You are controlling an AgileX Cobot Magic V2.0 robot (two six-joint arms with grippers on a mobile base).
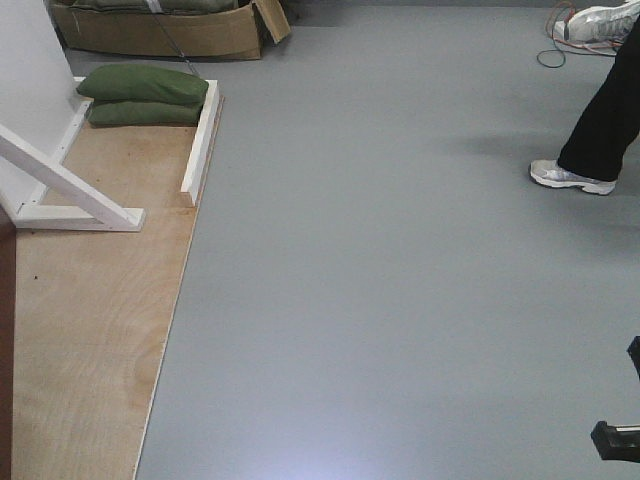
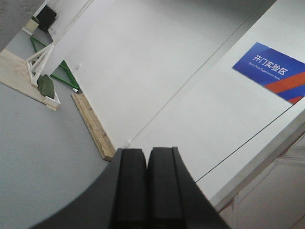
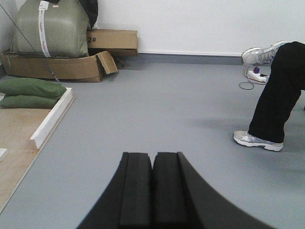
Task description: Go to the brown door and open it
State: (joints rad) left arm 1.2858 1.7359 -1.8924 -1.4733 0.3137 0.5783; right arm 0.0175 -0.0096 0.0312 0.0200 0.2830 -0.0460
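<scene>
Approaching brown door (image 1: 5,340), likely current step; only sliver at left frame edge. Clenched, empty: left gripper (image 2: 147,151), right gripper (image 3: 152,155). Next: turn left toward door.

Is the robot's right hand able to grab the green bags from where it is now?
Probably not. The right hand is shut, and the green bags lie far off to its left across the grey floor, beyond a white board. It would likely need to drive closer first.
</scene>
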